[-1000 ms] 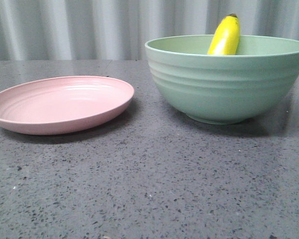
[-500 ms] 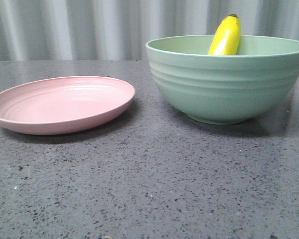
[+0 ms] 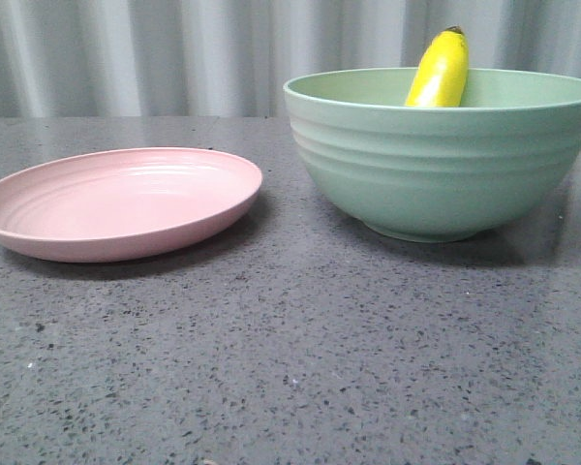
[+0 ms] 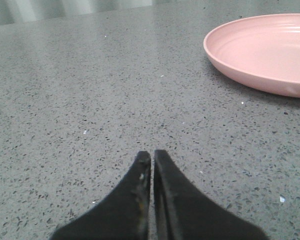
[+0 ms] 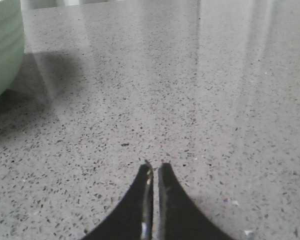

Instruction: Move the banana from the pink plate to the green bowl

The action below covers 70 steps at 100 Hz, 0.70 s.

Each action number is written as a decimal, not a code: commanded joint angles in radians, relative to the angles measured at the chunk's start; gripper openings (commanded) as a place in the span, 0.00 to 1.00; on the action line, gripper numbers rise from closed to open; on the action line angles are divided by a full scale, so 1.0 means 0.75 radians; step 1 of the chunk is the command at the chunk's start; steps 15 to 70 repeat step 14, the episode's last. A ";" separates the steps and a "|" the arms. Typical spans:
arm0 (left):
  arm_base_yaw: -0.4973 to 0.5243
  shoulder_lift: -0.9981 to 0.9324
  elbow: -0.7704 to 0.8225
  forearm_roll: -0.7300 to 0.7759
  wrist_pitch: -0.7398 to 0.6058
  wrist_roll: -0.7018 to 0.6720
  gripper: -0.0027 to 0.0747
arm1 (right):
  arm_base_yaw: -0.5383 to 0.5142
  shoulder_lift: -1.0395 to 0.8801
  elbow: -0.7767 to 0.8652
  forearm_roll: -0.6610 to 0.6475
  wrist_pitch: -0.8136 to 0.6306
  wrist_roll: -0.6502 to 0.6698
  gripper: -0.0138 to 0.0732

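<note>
Grey speckled table [image 3: 300,368] holds green bowl [image 3: 436,165] at right with banana [image 3: 439,70] leaning upright inside, pink plate [image 3: 116,201] bare just left of it, left gripper [image 4: 152,156] and right gripper [image 5: 154,167] both pressed together, holding nothing.

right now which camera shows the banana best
The front view: the banana leans inside the green bowl, its upper half above the rim. The left wrist view shows only the pink plate; the right wrist view only the bowl's edge, no banana.

Yellow banana [image 3: 439,72] leaning upright inside mint-green bowl [image 3: 443,165], dark tip up; pink plate [image 3: 116,202] beside bowl.
</note>
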 commanded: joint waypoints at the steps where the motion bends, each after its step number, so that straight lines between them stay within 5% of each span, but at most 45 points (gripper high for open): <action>1: 0.004 -0.037 0.010 -0.005 -0.096 -0.006 0.01 | -0.005 -0.028 0.030 -0.020 -0.015 -0.010 0.08; 70: 0.004 -0.037 0.010 -0.005 -0.096 -0.006 0.01 | -0.005 -0.028 0.030 -0.020 -0.015 -0.010 0.08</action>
